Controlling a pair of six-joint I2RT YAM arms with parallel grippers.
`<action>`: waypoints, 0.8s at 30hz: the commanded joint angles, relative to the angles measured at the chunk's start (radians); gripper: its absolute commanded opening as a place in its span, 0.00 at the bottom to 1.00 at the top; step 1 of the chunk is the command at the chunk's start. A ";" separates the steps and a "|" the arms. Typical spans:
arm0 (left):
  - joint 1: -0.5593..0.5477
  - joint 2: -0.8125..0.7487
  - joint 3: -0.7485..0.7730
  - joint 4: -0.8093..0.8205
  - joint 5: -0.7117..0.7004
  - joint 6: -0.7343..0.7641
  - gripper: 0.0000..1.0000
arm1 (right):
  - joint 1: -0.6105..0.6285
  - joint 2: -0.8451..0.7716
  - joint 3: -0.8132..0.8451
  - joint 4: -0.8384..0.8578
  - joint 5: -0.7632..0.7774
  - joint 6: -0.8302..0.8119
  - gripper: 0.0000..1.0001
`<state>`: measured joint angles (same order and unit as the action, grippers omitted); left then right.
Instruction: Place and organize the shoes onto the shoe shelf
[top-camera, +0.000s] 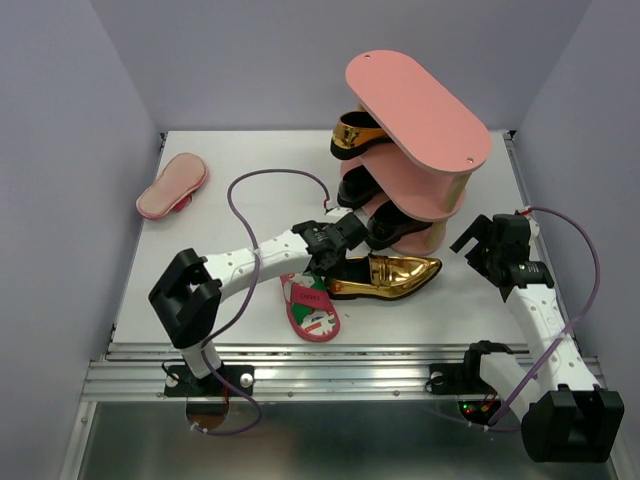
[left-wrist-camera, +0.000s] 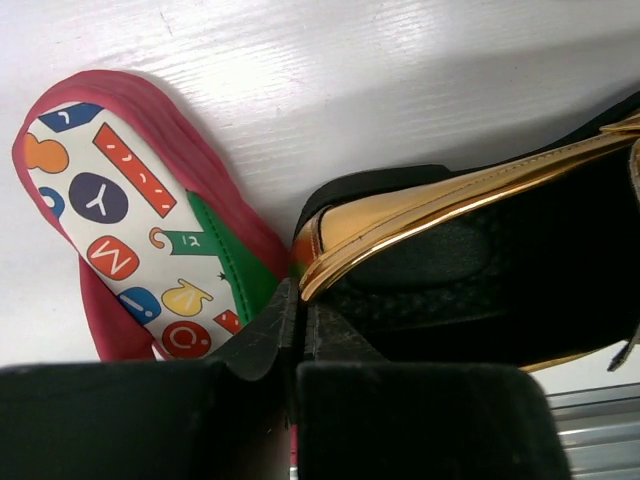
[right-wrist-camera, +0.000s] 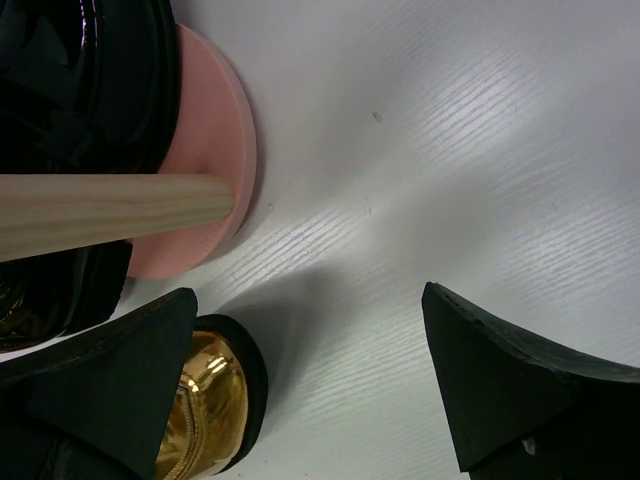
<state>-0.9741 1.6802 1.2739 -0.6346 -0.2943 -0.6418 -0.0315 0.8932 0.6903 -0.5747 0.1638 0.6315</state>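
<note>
Tabletop (top-camera: 250, 160) was white wood-grain, boxed in by pale grey walls (top-camera: 60, 150). Upturned flip-flop (top-camera: 172, 187) lay near the far-left edge. Printed flip-flop (top-camera: 312, 308) sat by the front edge, tucked against the heel of the gold loafer (top-camera: 385, 277). Bare board ran between the upturned one and the shoe shelf (top-camera: 418, 110), at the back just right of centre. Under its top board: second gold loafer (top-camera: 352, 130), upper black loafer (top-camera: 355, 187), lower black loafer (top-camera: 392, 226). Left gripper (left-wrist-camera: 296, 340) was pinched on the gold loafer's heel rim. Right gripper (right-wrist-camera: 310, 300) hung spread wide with nothing in it, beside the shelf's bottom board.
</note>
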 joint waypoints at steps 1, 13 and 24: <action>-0.009 -0.059 0.119 -0.075 -0.045 -0.021 0.00 | -0.002 -0.017 0.005 0.030 -0.009 -0.015 1.00; 0.031 -0.160 0.283 -0.269 -0.057 -0.036 0.00 | -0.002 -0.023 0.002 0.032 -0.010 -0.010 1.00; 0.195 -0.171 0.424 -0.303 0.026 -0.075 0.00 | -0.002 -0.027 0.003 0.041 -0.021 -0.006 1.00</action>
<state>-0.8181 1.5436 1.5936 -0.9997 -0.2893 -0.6621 -0.0315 0.8864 0.6895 -0.5743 0.1520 0.6319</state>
